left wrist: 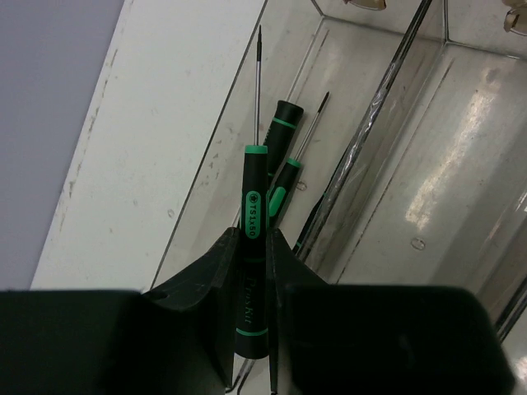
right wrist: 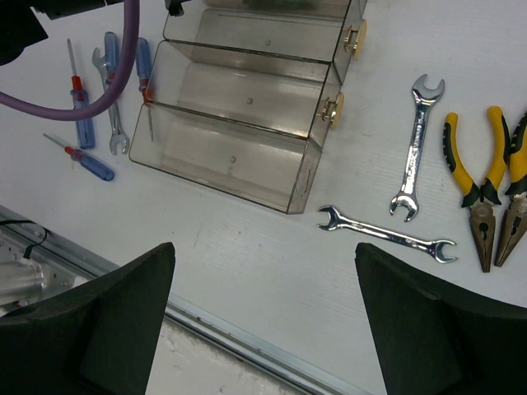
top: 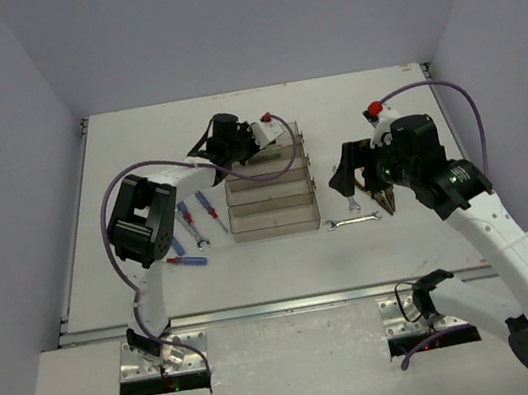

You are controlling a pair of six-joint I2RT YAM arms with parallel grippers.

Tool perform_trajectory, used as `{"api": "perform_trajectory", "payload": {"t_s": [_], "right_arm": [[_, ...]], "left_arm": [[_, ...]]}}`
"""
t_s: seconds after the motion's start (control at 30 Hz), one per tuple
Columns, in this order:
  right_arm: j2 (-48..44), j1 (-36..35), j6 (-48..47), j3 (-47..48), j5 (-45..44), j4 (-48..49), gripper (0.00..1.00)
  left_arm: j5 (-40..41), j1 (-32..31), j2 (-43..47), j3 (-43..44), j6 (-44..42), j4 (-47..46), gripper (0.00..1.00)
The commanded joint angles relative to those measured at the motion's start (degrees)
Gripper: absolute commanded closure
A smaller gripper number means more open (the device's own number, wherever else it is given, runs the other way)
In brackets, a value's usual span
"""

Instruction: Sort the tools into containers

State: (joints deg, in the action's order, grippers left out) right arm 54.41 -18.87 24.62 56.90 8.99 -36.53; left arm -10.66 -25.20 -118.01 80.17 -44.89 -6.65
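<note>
Left wrist view: a black screwdriver with green marks is clamped between the closed fingers of the left gripper, shaft pointing away. A green label on its handle seems to read "TS1x50"; the fainter lettering lower down cannot be read. Two like screwdrivers are seen lying in the clear tray beneath it. The right gripper is held wide apart and empty above two silver wrenches, with yellow-handled pliers just beside them.
</note>
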Motion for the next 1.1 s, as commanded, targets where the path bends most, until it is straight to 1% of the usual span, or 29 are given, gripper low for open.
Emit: {"api": "perform_trajectory", "payload": {"t_s": [0.0, 0.17, 0.23, 0.27, 0.3, 0.33, 0.37, 0.43, 0.5, 0.53, 0.6, 0.63, 0.7, 0.73, 0.77, 0.8, 0.83, 0.87, 0.9, 0.93, 0.97, 1.0, 1.07], "right_arm": [[-0.59, 0.2, -0.89, 1.19, -0.34, 1.11, 0.11], [-0.45, 0.15, -0.84, 1.1, -0.38, 1.11, 0.11], [-0.32, 0.15, -0.8, 1.17, -0.38, 1.11, 0.1], [-0.24, 0.15, -0.8, 1.19, -0.38, 1.11, 0.1], [-0.15, 0.15, -0.8, 1.22, -0.38, 1.07, 0.11], [-0.13, 0.15, -0.8, 1.34, -0.38, 1.02, 0.11], [-0.18, 0.15, -0.83, 1.48, -0.47, 0.99, 0.11], [-0.27, 0.15, -0.89, 1.54, -0.73, 0.93, 0.1], [-0.07, 0.15, -0.96, 1.68, -0.97, 0.86, 0.1], [-0.01, 0.15, -0.98, 1.78, -1.0, 0.84, 0.1], [0.4, 0.15, -0.9, 2.05, -0.83, 0.84, 0.1], [0.59, 0.23, -0.89, 2.15, -0.74, 0.92, 0.1], [0.99, 0.18, -0.76, 2.41, -0.48, 1.06, 0.1], [1.15, 0.15, -0.72, 2.51, -0.34, 1.2, 0.1], [1.24, 0.15, -0.72, 2.49, -0.21, 1.47, 0.1], [1.33, 0.15, -0.72, 2.43, -0.19, 1.56, 0.1], [1.49, 0.15, -0.72, 2.51, -0.12, 1.64, 0.1], [1.59, 0.15, -0.72, 2.52, -0.12, 1.73, 0.1], [1.77, 0.16, -0.71, 2.6, -0.12, 1.82, 0.1], [1.97, 0.23, -0.64, 2.6, -0.12, 1.88, 0.1], [2.11, 0.19, -0.58, 2.6, -0.01, 2.0, 0.1], [2.22, 0.15, -0.51, 2.54, 0.18, 2.16, 0.1], [2.28, 0.23, -0.3, 2.11, 0.72, 2.49, 0.1]], "left_arm": [[-5.13, -0.46, -1.16, 2.85, -6.53, -7.55, 1.0], [-4.81, -0.46, -1.98, 4.66, -7.58, -5.68, 0.99], [-4.62, -0.4, -2.49, 5.48, -8.4, -3.7, 0.94], [-4.51, -0.37, -2.69, 5.84, -8.75, -2.78, 0.86], [-4.49, -0.37, -2.75, 5.99, -8.81, -2.33, 0.76], [-4.57, -0.4, -2.72, 6.08, -8.84, -1.77, 0.73], [-4.75, -0.46, -2.52, 6.1, -8.99, -1.06, 0.67], [-5.24, -0.46, -1.45, 5.96, -8.56, -0.56, 0.65], [-5.4, -0.59, 0.32, 5.89, -8.21, -0.49, 0.56], [-5.42, -0.63, 0.67, 5.75, -8.11, -0.47, 0.55], [-2.78, -0.8, 2.99, 5.94, -5.22, -2.45, 0.45], [0.0, -0.81, 4.96, 6.35, -3.38, -3.29, 0.19], [10.37, -0.81, 7.13, 9.97, 8.48, -5.47, 0.05], [17.26, -0.64, 7.99, 12.09, 15.63, -5.56, 0.0], [26.61, -0.2, 8.31, 14.94, 23.35, -3.01, 0.0], [30.56, 0.1, 8.24, 18.43, 25.05, 2.04, 0.0], [33.43, 2.08, 8.26, 21.9, 35.79, 12.92, 0.0], [35.54, 3.58, 8.59, 26.24, 43.48, 19.03, 0.0], [35.25, 5.38, 10.14, 26.8, 51.37, 24.24, 0.0], [30.68, 9.43, 12.68, 24.35, 60.78, 28.46, 0.0], [27.66, 11.05, 15.81, 19.69, 63.78, 29.24, 0.0], [26.99, 11.96, 18.83, 14.73, 66.14, 29.09, 0.0], [30.53, 12.96, 22.58, 6.94, 73.72, 30.47, 0.0]]}}
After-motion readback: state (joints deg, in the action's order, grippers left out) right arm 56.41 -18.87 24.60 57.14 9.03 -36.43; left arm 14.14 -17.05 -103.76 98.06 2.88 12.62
